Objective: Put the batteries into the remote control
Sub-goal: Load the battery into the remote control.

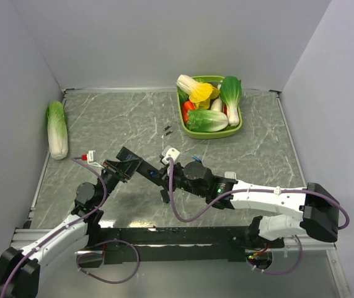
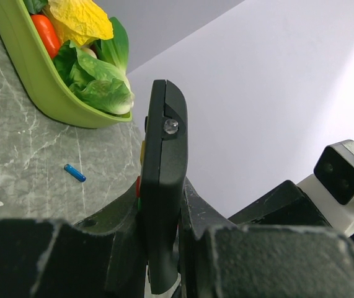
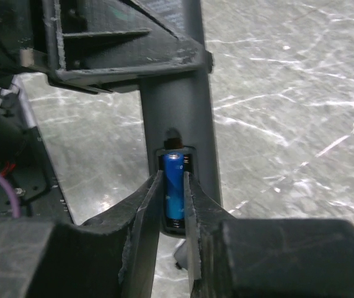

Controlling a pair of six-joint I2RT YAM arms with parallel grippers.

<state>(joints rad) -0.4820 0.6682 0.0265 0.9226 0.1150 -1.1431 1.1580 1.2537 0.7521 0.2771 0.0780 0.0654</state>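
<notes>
The grey marbled counter (image 1: 121,118) carried a green tray (image 1: 217,135) of toy vegetables toward one o'clock in the top view and a napa cabbage (image 1: 57,129) out at nine o'clock, both well clear of the work. Just below centre, the two arms met over the counter.

The left pincer (image 2: 162,205) was clamped on the upper part of the black remote control (image 2: 164,155), holding it edge-on and off the counter, probably so the open back faced the other arm. The right pincer (image 3: 172,180) came at that back from three o'clock, its fingers set narrowly on either side of a blue battery (image 3: 174,167) lying lengthwise in the open compartment. Whether they gripped it or merely flanked it could not be told. That close straddle suited guiding the cell down between the compartment walls.

A second battery (image 2: 74,172) lay loose on the counter near the tray's wall, apart from both arms. By the look of it, that cell had yet to be loaded.
</notes>
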